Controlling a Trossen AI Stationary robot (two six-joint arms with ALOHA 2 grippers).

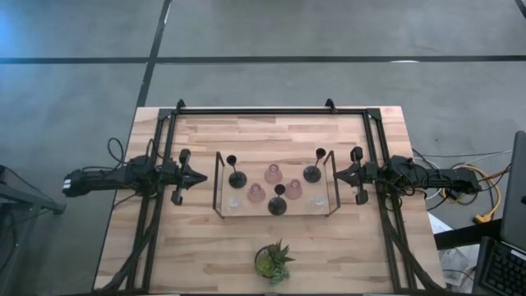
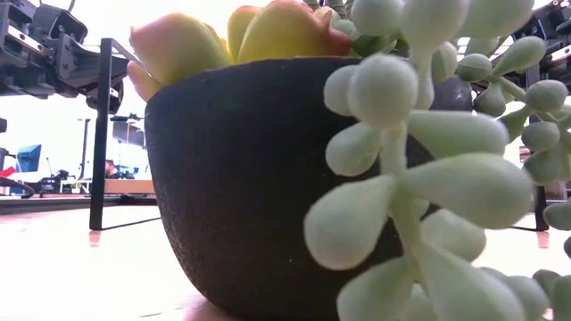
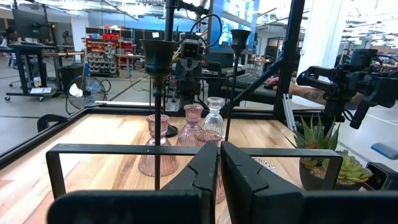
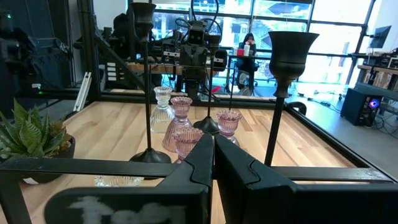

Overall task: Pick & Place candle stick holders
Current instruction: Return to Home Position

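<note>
All eight candle stick holders [image 1: 278, 189] stood upright inside the wire-framed wooden tray [image 1: 219, 185] at the middle of the table [image 1: 197, 247]. Reading the high view as a clock face with twelve at the table's far edge, one black holder [image 1: 237, 178] stood at ten o'clock in the tray, a second black holder [image 1: 311, 173] at two o'clock, and a third black holder [image 1: 278, 204] at six o'clock. The three pink glass holders [image 1: 272, 173] were grouped around the tray's centre, between the black ones. The two clear glass holders [image 1: 234, 201] showed only faintly from above, at about eight and four o'clock in the tray.

The left gripper [image 1: 202, 177] hung at nine o'clock of the tray, just outside its wire frame, tips pointing toward it. Its jaws were pressed together with nothing between them. The right gripper [image 1: 336, 173] mirrored it at three o'clock, also just outside the frame. Its jaws were likewise closed and empty.

A green potted plant [image 1: 273, 261] sat at six o'clock near the table's near edge, apart from the tray. Its dark pot [image 2: 250, 178] filled most of the low view.
</note>
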